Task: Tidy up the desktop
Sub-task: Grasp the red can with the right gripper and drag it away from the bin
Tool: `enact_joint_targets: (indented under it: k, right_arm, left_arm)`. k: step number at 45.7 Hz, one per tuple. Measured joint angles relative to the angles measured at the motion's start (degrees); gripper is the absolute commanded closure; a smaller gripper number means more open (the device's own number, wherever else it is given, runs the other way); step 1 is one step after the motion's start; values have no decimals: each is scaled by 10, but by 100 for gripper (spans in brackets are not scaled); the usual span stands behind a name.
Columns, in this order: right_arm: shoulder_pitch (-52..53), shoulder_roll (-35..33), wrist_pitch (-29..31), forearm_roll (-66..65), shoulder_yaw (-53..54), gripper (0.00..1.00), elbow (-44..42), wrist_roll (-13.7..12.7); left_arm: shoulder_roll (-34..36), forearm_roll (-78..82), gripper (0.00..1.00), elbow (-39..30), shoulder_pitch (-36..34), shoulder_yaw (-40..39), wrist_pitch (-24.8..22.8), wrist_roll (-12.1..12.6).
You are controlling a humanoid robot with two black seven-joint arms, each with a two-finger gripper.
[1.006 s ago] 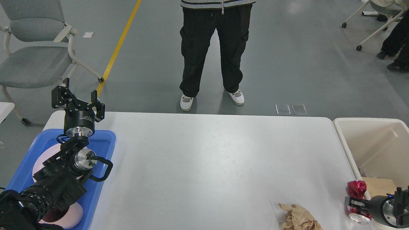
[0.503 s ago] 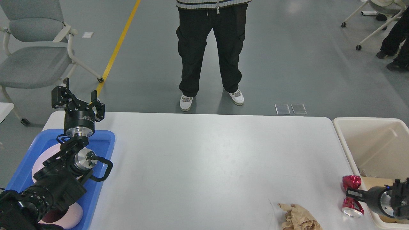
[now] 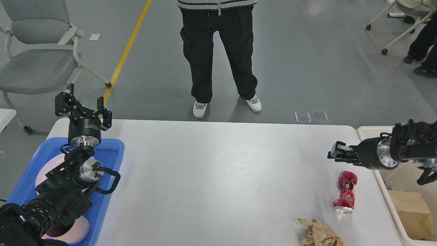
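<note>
On the right side of the desktop [image 3: 218,177], a crushed red can [image 3: 345,192] lies on its side, its silver end pointing toward the near edge. Just beside it, nearer the front edge, sits a crumpled wad of brown paper [image 3: 319,233], partly cut off by the bottom of the view. The two are close but apart.

The right gripper [image 3: 333,152] hangs above the desktop, up and slightly left of the can, not touching it. It holds nothing; its fingers are closed. Its arm reaches in from the right, crossing over the rim of a cream bin [image 3: 382,179] that stands against the desktop's right end. A brown cardboard piece [image 3: 411,210] lies inside the bin.

The left gripper [image 3: 82,107] points level over the far left corner, its fingers spread apart and empty. Below it a blue tray [image 3: 112,150] rests on the left end of the desktop, with pale pink plates [image 3: 46,171] in it, largely hidden by the arm.

Beyond the desktop a person in black trousers and white shoes [image 3: 218,58] stands on the grey floor, and a grey chair [image 3: 37,58] stands at far left.
</note>
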Motion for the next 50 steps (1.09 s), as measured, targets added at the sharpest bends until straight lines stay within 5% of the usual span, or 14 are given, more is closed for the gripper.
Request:
enact_joint_targets:
  k: [11,12,13,14,15,17,50]
  right_arm:
    - [50,30,6,6,-18,100,42,0]
    - [50,32,6,6,-20,82,42,-1]
    - [50,34,6,7,-23,28,41,-1]
    - [49,37,5,7,-27,0,38,-1]
    - [47,39,5,7,-30,5,35,-1]
    - [37,46,4,8,-35,0,25,-2]
    - [-214,193,2,137,-63,0,-232,-7]
  left_arm:
    - [0,0,4,0,0,0,0,0]
    - [0,0,4,0,0,0,0,0]
    - [0,0,4,0,0,0,0,0]
    - [0,0,4,0,0,0,0,0]
    - [0,0,4,0,0,0,0,0]
    - [0,0,4,0,0,0,0,0]
    - [0,0,4,0,0,0,0,0]
